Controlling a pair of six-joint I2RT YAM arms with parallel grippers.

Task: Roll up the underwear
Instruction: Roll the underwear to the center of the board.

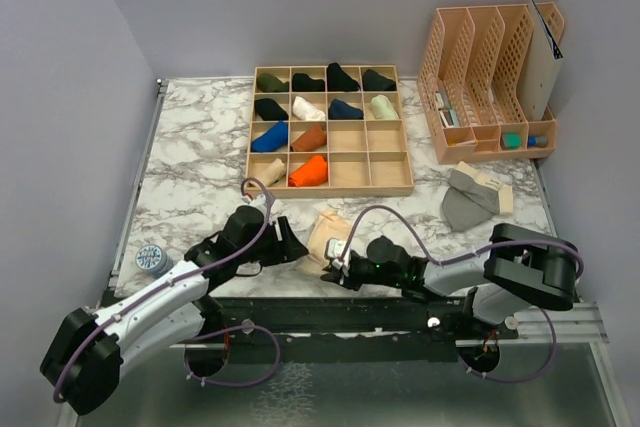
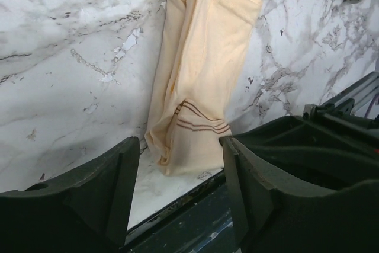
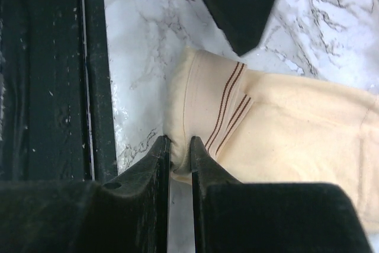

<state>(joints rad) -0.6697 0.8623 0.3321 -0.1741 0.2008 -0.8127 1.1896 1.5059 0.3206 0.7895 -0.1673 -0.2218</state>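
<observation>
At the near edge, beige underwear [image 1: 327, 231] runs near-to-far, its end nipped by the right gripper [image 3: 180, 149]. The left gripper [image 2: 180, 152] gapes empty alongside, tray [image 1: 330, 191] beyond.

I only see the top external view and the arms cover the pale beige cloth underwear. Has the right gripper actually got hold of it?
Observer: Yes. The right wrist view shows the right gripper pinched shut on an edge of the pale beige cloth underwear.
Operator: And the left one?
Observer: The left gripper is open, with the end of the cloth in front of it, not clamped.
Operator: Any marking near the right pinch?
Observer: Thin brown stripes run right beside it.
</observation>
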